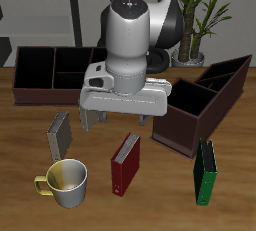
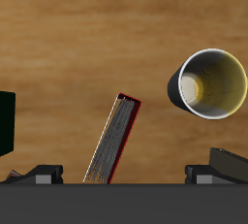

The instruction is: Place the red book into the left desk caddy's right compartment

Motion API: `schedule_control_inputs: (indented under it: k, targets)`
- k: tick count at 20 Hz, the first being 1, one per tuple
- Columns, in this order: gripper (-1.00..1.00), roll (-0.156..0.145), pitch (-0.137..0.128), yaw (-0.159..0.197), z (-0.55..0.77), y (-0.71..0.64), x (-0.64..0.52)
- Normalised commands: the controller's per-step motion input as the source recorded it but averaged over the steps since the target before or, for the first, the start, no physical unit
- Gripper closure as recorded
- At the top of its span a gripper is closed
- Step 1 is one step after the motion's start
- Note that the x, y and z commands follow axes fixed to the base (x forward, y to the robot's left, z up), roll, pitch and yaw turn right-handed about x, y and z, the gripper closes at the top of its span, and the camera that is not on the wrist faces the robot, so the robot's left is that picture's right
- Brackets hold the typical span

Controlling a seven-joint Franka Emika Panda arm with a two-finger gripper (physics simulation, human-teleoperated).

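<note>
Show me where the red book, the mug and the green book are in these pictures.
red book (image 1: 126, 164): exterior view, on its dark-red front cover.
mug (image 1: 68, 182): exterior view, on its outer wall below the rim.
green book (image 1: 205, 172): exterior view, on its green cover.

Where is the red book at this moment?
In the exterior view the red book stands upright on the table near its front edge, between the mug and the green book, just below the gripper.

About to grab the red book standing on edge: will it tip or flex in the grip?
The red book stands upright on a narrow edge, so a nudge would probably topple it. Its hard cover looks stiff, unlikely to flex. The gripper hangs above it.
</note>
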Motion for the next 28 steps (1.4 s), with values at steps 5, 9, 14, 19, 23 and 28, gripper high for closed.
schedule_control_inputs:
  k: [5,9,14,19,23,28]
  targets:
    - [-1.0,-0.008,0.005,-0.039,-0.25,-0.04,0.05]
    - [-1.0,-0.007,0.014,-0.04,-0.22,0.02,0.04]
    - [-1.0,-0.031,0.028,-0.041,-0.23,-0.07,0.09]
    - [-1.0,-0.001,0.019,-0.014,-0.26,0.07,0.08]
    - [-1.0,0.002,0.034,-0.023,-0.33,0.04,0.12]
    - [-1.0,0.0,0.028,-0.019,-0.28,0.01,0.06]
